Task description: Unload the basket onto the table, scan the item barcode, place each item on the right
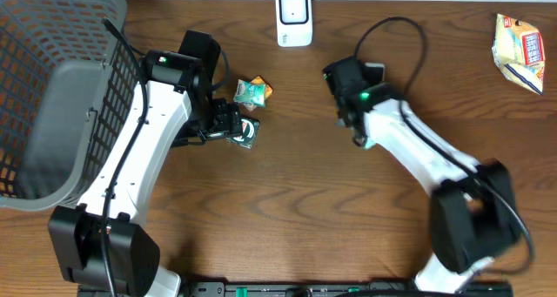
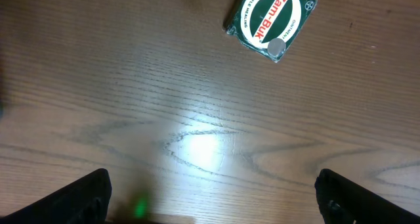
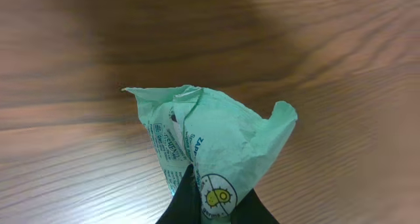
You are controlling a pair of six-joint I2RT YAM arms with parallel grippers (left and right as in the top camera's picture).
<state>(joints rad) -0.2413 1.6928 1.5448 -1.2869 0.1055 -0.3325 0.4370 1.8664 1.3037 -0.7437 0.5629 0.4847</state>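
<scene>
My right claw [image 3: 211, 201] is clamped on the bottom of a crumpled pale green packet [image 3: 216, 142]. Its dark fingertips [image 3: 184, 199] pinch the printed foil, and the packet fans upward from them over the wooden table [image 3: 65, 46]. I cannot read a barcode on the side facing me.

My left claw [image 2: 213, 198] stands wide apart and holds nothing, with bare tabletop between its two pads. Just ahead of it a green Zam-Buk tin [image 2: 272, 20] lies flat with its label up.

From overhead, a small green sachet on an orange one [image 1: 253, 91] lies just beyond the tin. The white barcode scanner [image 1: 294, 16] stands at the far edge of the table, between my two arms, and the held packet is well short of it. A grey mesh basket [image 1: 52, 88] fills the far left corner, and a yellow and red snack bag [image 1: 520, 51] lies at the far right.
</scene>
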